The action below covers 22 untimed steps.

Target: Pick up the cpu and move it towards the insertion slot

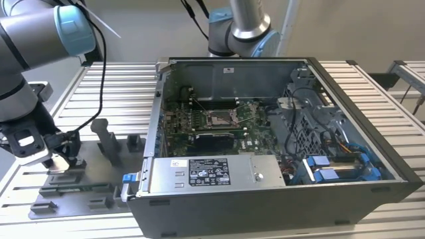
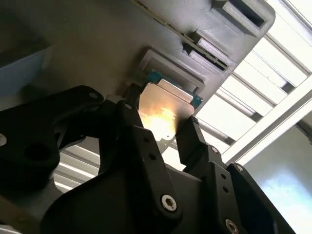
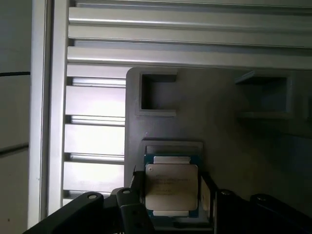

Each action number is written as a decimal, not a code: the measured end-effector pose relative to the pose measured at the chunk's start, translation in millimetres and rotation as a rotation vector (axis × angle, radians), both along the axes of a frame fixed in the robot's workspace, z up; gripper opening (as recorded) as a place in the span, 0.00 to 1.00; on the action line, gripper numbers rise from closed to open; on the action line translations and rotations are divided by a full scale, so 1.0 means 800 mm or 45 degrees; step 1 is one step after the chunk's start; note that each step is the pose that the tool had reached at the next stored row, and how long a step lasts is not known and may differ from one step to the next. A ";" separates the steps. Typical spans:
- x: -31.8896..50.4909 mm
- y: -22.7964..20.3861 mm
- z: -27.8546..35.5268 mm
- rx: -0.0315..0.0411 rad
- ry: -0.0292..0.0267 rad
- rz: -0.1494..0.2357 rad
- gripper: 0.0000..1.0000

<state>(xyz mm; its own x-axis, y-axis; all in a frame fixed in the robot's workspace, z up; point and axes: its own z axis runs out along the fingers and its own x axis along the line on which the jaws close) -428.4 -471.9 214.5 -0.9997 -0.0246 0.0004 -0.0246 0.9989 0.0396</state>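
You had the cpu (image 3: 171,189), a flat square chip with a silvery top and green rim, lying level at the grey holder's (image 3: 219,122) recess. The insertion slot (image 1: 219,118), metal-framed, sat inside the computer case (image 1: 265,211), well apart.

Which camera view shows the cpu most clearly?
The first wrist view: the cpu lies face-on, its metal top in plain sight. The second wrist view shows it tilted, with glare on the top. In the exterior view, it is too small to tell at the end effector.
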 end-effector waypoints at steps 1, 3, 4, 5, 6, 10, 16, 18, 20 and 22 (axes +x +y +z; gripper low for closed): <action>0.000 0.0000 0.0040 0.0001 -0.0001 0.000 0.00; 0.000 0.0000 0.0115 0.0000 -0.0002 0.000 0.00; 0.000 0.0000 0.0152 -0.0001 0.0000 0.000 0.00; 0.000 0.0000 0.0190 0.0000 -0.0001 0.000 0.00; 0.000 0.0001 0.0229 0.0001 -0.0002 0.000 0.00; 0.000 0.0001 0.0426 0.0001 -0.0003 0.000 0.00; 0.000 0.0000 0.0765 0.0001 -0.0003 0.000 0.00; 0.000 0.0000 0.0883 0.0000 0.0000 -0.001 0.00; 0.000 0.0000 0.0996 -0.0001 0.0001 0.000 0.00; 0.000 0.0000 0.1109 0.0000 -0.0002 -0.001 0.00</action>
<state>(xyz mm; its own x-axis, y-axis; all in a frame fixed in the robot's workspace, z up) -428.4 -471.8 303.2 -0.9997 -0.0242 0.0003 -0.0242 0.9989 0.0396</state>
